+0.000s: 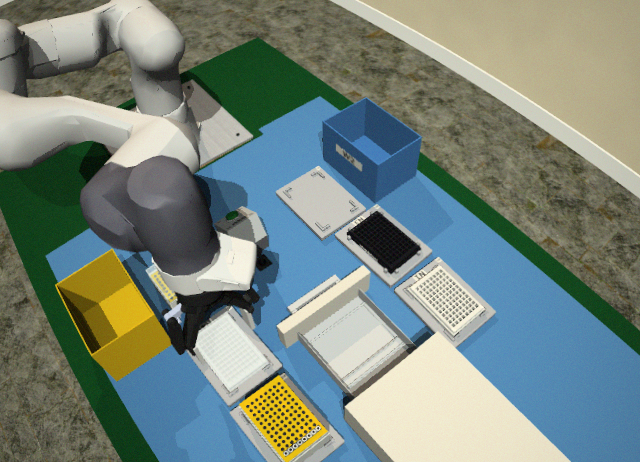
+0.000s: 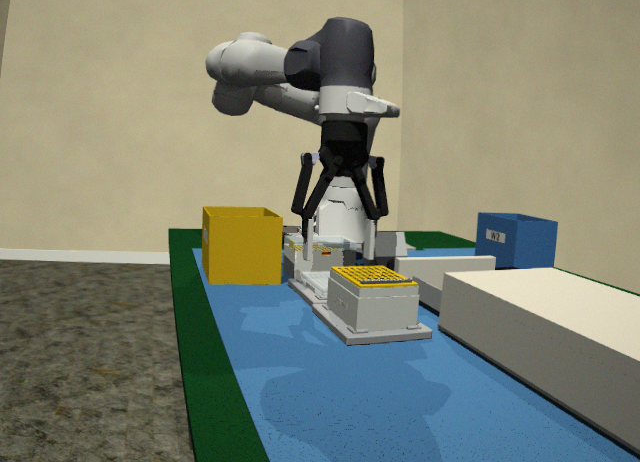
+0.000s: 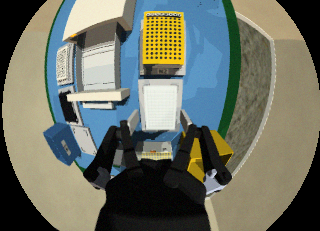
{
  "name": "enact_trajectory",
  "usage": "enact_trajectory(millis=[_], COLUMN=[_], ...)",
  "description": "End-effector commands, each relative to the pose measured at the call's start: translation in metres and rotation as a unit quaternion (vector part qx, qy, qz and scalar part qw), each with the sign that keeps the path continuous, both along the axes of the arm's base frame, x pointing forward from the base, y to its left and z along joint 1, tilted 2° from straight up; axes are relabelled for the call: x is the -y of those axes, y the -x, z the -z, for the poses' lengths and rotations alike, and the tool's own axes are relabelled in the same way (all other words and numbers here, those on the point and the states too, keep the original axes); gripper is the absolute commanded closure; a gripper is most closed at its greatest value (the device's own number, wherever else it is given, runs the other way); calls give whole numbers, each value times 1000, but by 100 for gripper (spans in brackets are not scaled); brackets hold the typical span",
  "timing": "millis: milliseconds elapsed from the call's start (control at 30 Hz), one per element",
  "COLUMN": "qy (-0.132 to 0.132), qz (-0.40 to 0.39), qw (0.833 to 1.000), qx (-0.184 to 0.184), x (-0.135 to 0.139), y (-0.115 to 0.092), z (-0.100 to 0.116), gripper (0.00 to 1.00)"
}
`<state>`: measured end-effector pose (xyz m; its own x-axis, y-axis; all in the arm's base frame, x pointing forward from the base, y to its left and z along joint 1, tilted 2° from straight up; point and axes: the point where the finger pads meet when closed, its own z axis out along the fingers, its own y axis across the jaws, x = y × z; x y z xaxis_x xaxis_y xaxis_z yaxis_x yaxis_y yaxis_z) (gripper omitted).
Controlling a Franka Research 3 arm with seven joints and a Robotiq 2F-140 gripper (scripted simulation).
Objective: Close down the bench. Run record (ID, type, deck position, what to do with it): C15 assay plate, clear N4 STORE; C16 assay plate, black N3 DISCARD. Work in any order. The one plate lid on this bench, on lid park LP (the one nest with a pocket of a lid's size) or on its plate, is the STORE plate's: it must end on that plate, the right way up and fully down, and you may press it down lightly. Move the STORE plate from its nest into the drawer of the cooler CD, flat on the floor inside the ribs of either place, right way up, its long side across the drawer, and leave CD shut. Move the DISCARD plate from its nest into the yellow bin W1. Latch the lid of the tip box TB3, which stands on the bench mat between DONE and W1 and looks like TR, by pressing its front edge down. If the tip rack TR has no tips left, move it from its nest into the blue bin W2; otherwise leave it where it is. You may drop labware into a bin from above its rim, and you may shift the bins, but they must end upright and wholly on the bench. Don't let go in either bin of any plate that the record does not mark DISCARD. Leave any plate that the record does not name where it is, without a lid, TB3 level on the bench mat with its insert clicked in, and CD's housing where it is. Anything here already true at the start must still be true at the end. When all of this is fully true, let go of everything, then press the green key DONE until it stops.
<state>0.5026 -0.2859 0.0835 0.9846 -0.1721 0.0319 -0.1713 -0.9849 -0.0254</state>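
My gripper (image 1: 209, 323) (image 2: 338, 253) (image 3: 159, 114) is open and empty. It hangs low over the near end of the clear lid (image 1: 232, 348) (image 2: 316, 280) (image 3: 160, 105), a fingertip on each side, just in front of tip box TB3 (image 1: 161, 284) (image 2: 310, 250) (image 3: 156, 149). The lid lies flat on its park. The clear plate (image 1: 447, 297) (image 3: 64, 61) and the black plate (image 1: 383, 240) sit in their nests. The cooler's drawer (image 1: 356, 338) (image 3: 99, 67) stands open and empty. Tip rack TR (image 1: 281, 418) (image 2: 372, 292) (image 3: 163, 38) shows one row of tips at its front edge.
Yellow bin W1 (image 1: 124, 312) (image 2: 240, 245) stands close to the left of the gripper. Blue bin W2 (image 1: 382, 173) (image 2: 516, 240) is at the far side. The cooler housing (image 1: 454, 400) (image 2: 542, 302), a bare nest (image 1: 320, 201) and the green DONE key (image 1: 232, 215) are nearby.
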Motion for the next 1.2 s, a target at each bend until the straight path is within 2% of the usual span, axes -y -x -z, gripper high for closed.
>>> enact_trajectory(millis=[0, 1167], qy=[-1, -1], qz=[-1, -1], qw=[1000, 1000], qx=[-3, -3], x=[1, 2], y=[2, 3], z=[-5, -47], gripper=[34, 34])
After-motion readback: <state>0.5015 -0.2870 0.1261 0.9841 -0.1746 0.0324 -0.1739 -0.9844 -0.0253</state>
